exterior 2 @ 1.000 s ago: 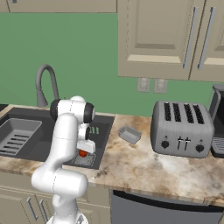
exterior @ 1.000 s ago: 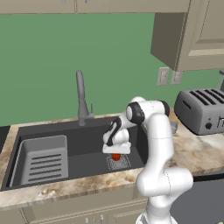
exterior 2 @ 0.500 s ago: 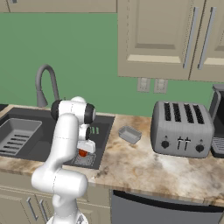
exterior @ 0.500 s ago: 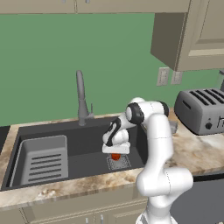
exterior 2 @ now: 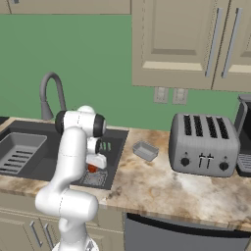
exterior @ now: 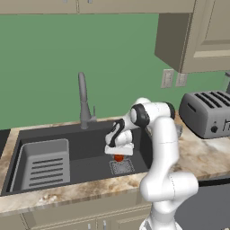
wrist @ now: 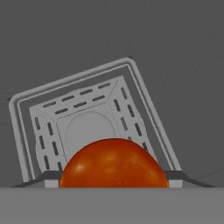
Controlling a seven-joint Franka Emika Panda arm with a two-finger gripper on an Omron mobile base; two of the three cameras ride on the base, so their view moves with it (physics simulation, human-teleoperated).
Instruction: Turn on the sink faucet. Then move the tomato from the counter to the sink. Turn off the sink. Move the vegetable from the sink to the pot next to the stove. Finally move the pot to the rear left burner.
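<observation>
Hand [exterior: 119, 154] is low inside the sink [exterior: 90, 168], set around the tomato [exterior: 118, 157] directly above the square drain grate [wrist: 87, 127]. Its fingers appear closed on the fruit's sides, judged a grip for lifting it out toward the pot. The tomato is round, glossy, red-orange, unblemished, at the basin's right end. The sink faucet [exterior: 82, 99] stands behind; no water visible.
</observation>
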